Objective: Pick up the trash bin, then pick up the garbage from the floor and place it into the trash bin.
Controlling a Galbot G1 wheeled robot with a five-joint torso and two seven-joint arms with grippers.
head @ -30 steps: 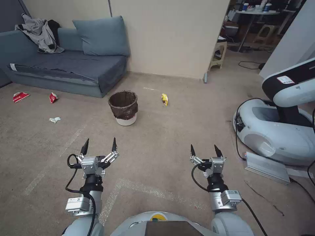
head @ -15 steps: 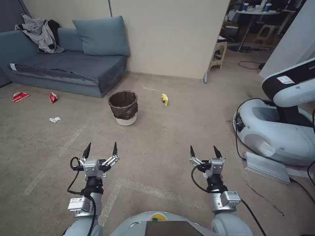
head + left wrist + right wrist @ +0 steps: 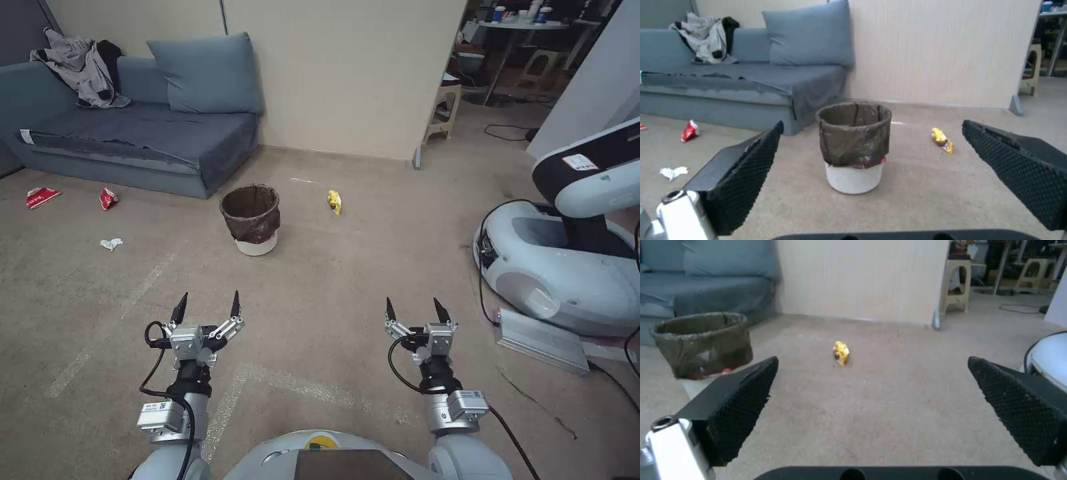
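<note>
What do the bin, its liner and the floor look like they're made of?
The bin looks like smooth white plastic, going by its even, matte wall. Its liner seems to be thin brown plastic film: crinkled, slightly glossy, folded over the rim. The floor looks like short-pile beige carpet, dull and finely textured, though it could be another matte covering.

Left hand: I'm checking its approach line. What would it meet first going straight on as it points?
Probably the wall behind the trash bin, centred between the open left hand's fingers in the wrist view, with bare carpet before it; depth is uncertain.
</note>
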